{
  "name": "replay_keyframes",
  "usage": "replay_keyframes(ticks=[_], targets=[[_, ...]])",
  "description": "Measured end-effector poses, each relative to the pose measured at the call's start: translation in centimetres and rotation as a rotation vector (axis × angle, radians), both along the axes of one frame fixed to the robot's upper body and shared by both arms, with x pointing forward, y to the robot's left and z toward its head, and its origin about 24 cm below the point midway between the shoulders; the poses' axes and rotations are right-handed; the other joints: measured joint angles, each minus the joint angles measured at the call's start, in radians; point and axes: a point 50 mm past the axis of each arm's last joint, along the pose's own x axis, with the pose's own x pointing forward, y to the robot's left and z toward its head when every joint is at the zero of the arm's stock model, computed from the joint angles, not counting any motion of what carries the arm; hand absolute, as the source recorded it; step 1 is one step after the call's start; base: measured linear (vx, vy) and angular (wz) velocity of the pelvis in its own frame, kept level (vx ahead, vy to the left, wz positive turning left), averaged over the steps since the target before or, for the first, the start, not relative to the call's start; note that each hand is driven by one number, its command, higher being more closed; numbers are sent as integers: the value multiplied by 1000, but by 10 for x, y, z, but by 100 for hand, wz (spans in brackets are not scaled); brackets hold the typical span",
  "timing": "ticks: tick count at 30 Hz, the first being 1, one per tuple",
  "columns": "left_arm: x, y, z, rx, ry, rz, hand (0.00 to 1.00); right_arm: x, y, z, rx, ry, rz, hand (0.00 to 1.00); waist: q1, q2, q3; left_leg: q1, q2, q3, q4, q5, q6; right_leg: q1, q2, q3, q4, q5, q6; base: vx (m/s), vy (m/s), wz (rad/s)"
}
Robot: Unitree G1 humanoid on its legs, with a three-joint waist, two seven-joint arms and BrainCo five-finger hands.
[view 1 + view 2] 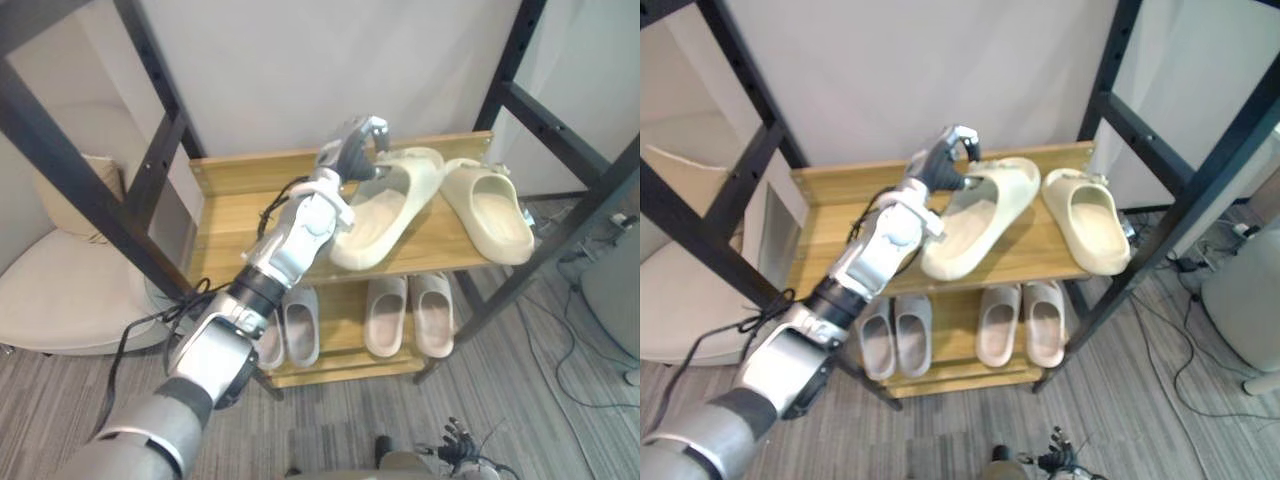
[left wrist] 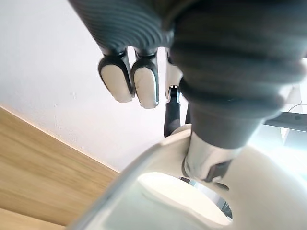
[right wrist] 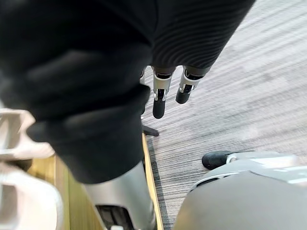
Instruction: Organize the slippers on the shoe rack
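Left hand upper centre, fingers clenched on the strap end of the cream slipper, which lies diagonally on the shoe rack top shelf. Second slipper just right of it. Right hand bottom edge, fingers relaxed.

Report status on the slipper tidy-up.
Left hand at the skewed cream slipper, top shelf; grip unclear. Right hand open, idle, low by the floor. Second cream slipper on its right; nothing in the way.
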Motion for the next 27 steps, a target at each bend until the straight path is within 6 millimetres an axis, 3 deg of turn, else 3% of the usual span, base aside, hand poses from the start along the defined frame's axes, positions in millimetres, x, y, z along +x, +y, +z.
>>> replay_keyframes(ticks=[7,16,17,27], targets=[[3,-4,-11,14,53,16,100,0,-2,4,-10,-29,-8,0,-13,12,8,-5,1,7,0,0,0,-22,-2,4,29,-14,1,-3,1,-1],[4,-13,1,9,34,8,100,0,-2,11,-24,-64,-16,0,-19,13,9,-37,3,33,1,1,1,-74,-3,19,53,-17,2,-5,2,-6],[3,-17,4,4,28,0,0,0,-2,11,-24,-64,-17,0,-19,12,9,-40,4,34,1,1,1,-77,-3,19,53,-18,1,0,0,0],[1,-26,17,-43,-7,4,0,-1,1,14,-21,-85,-27,0,-19,11,10,-59,5,45,1,1,1,-103,-3,25,59,-18,1,4,0,-1]])
